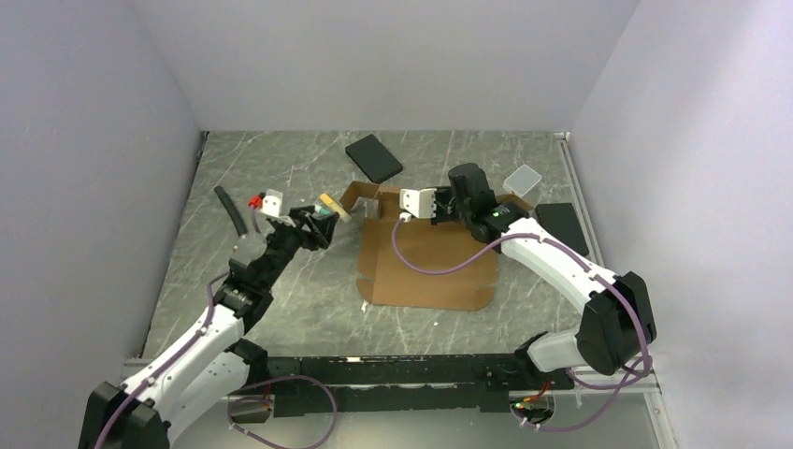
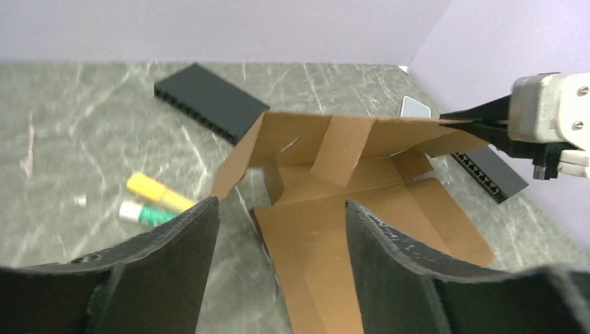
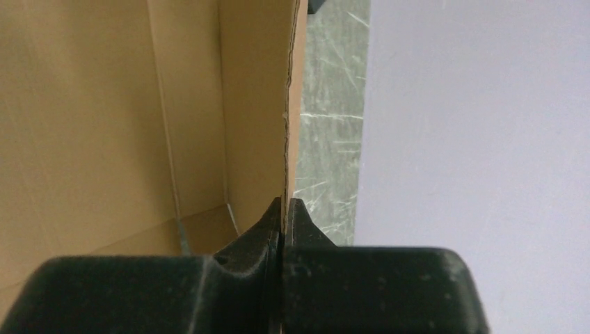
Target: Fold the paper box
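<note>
The paper box (image 1: 425,267) is brown cardboard lying mostly flat in the middle of the table, with its far wall and left flap raised. In the left wrist view the paper box (image 2: 327,229) shows the standing wall and folded tabs. My right gripper (image 3: 284,205) is shut on the thin top edge of that raised wall. From above, the right gripper (image 1: 438,211) sits over the box's far side. My left gripper (image 1: 324,223) hovers just left of the box. The left gripper (image 2: 282,203) is open with nothing between its black fingers (image 2: 174,264).
A black slab (image 1: 374,157) lies at the back and another black slab (image 1: 561,224) at the right. A translucent container (image 1: 522,180) sits beside the right arm. Yellow and green markers (image 2: 156,195) lie left of the box. A black tube (image 1: 229,210) rests further left.
</note>
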### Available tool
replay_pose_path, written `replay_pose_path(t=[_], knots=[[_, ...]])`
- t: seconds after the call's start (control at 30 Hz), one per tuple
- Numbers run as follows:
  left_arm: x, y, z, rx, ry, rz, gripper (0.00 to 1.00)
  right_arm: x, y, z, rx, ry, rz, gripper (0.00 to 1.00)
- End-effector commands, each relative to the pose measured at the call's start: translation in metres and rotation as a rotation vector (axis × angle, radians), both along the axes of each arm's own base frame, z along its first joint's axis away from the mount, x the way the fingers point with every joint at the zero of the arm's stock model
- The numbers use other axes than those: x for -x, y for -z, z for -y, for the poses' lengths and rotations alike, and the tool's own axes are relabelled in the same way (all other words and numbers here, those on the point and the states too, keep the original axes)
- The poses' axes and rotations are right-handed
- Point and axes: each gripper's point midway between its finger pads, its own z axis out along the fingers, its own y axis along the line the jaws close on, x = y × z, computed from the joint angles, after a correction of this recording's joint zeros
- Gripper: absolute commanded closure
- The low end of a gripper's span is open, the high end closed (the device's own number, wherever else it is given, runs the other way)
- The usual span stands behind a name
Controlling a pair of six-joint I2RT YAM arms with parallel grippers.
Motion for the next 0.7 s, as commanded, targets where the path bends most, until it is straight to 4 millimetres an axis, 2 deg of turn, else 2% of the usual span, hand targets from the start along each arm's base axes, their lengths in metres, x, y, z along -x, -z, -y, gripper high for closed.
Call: replay_pose_path(t=[0.0,0.1,0.2,0.3,0.43,0.53,0.67], knots=[[0.005,0.035,-0.019,0.076,-0.113,-0.152,0.25,-0.007,-0.010,-0.002,-0.015,0.028,0.048,1.00],[-0.002,0.045,-0.020,0.053,-0.136,-0.174,0.23,-0.009,-0.020,-0.003,-0.037,0.036,0.057,1.00],[-0.018,0.053,-0.026,0.022,-0.178,-0.175,0.22,-0.013,-0.027,-0.003,-0.052,0.048,0.059,1.00],[-0.046,0.050,-0.040,0.026,-0.215,-0.141,0.22,-0.019,-0.029,0.002,-0.072,0.064,0.044,1.00],[-0.089,0.058,-0.054,-0.007,-0.194,-0.118,0.32,-0.030,-0.029,0.010,-0.102,0.064,0.009,0.98],[-0.119,0.058,-0.039,-0.069,-0.100,-0.063,0.33,-0.040,-0.031,0.013,-0.097,0.046,-0.011,0.98],[-0.144,0.058,-0.005,-0.101,0.082,-0.042,0.36,-0.052,-0.023,0.011,-0.058,0.014,-0.003,0.97]])
